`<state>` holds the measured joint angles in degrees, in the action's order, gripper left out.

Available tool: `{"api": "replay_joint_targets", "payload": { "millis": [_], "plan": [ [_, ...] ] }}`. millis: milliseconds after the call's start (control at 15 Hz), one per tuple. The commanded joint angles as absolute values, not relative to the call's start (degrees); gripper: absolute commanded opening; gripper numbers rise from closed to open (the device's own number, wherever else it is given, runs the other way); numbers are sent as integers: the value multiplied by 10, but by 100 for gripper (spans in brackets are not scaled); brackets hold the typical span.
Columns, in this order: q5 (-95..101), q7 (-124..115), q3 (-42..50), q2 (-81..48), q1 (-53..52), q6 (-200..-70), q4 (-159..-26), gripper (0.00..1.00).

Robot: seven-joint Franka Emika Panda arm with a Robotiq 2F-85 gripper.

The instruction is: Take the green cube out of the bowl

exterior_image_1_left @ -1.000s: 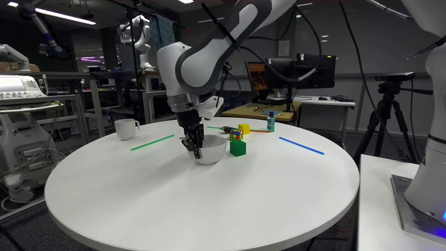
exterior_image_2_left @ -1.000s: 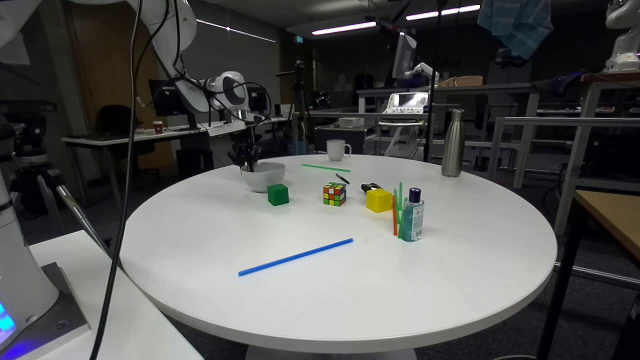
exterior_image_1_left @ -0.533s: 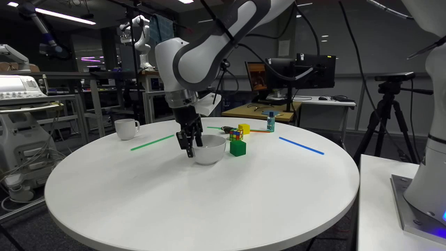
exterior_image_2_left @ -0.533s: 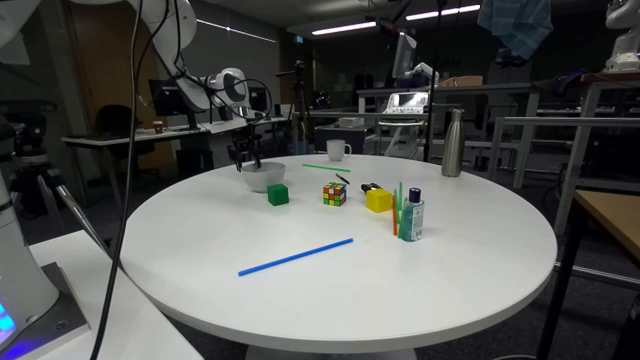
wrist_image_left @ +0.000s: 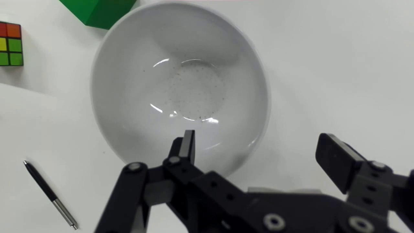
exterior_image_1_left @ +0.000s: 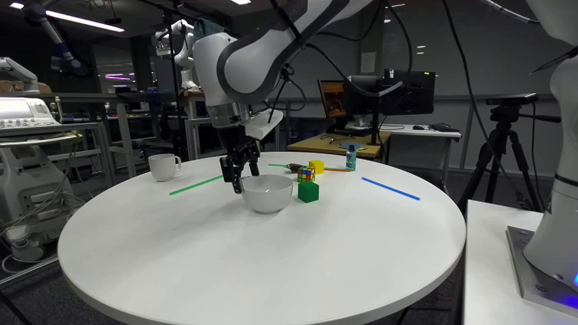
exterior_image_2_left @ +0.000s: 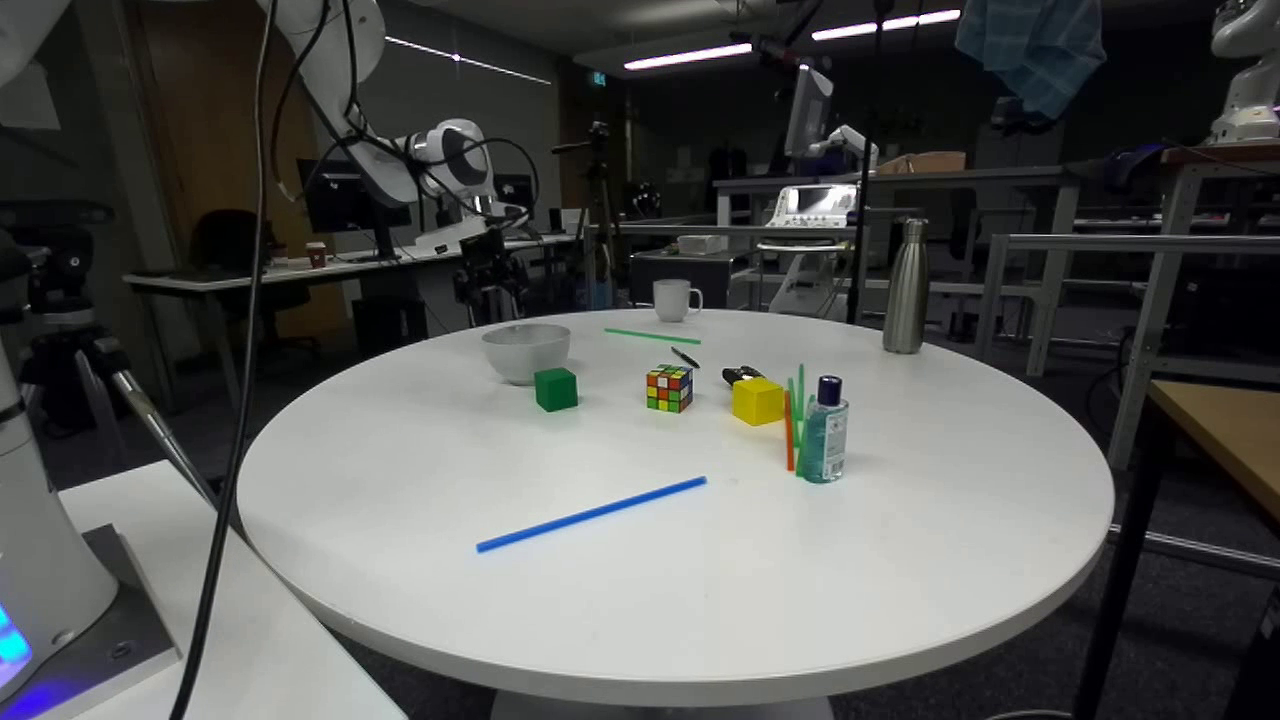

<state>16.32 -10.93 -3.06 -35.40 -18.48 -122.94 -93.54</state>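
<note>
You can see print on the pale label (exterior_image_2_left: 836, 438) of the blue-green bottle (exterior_image_2_left: 814, 455), too small to read. The bowl (exterior_image_1_left: 268, 199) is round, smooth and glossy white, with dark specks on its bottom; the green cube (exterior_image_1_left: 308, 192), flat-faced and sharp-edged, sits outside it on the white table (exterior_image_1_left: 262, 266), just beside its wall. Your gripper (wrist_image_left: 257, 134) is released, spread wide above the table: in the wrist view one jaw shows against the bowl's inside, the other against the table, and the bowl lies between your gripper and the green cube. Around these you have a colour-tiled puzzle cube (exterior_image_2_left: 668, 388), a solid yellow block (exterior_image_2_left: 758, 401), an orange stick (exterior_image_2_left: 789, 430) and thin green sticks (exterior_image_2_left: 801, 390) next to the bottle, a straight blue stick (exterior_image_2_left: 592, 514), a white mug (exterior_image_1_left: 162, 168), a tapered metal flask (exterior_image_2_left: 906, 300) and a black-and-silver pen (wrist_image_left: 50, 193); the dark object (exterior_image_2_left: 742, 376) just beside the yellow block you cannot identify.
</note>
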Motion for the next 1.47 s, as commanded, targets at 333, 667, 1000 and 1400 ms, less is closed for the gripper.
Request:
{"api": "replay_joint_targets", "payload": {
  "millis": [333, 667, 1000, 1400],
  "plan": [
    [170, -222, -33, -306, -236, -1181, -914, 100],
    [176, -360, -31, -261, -281, -1186, -934, 100],
    [216, -493, -43, -182, -317, -1123, -977, 100],
    [251, -560, -99, -82, -311, -940, -1000, 100]
  ]
}}
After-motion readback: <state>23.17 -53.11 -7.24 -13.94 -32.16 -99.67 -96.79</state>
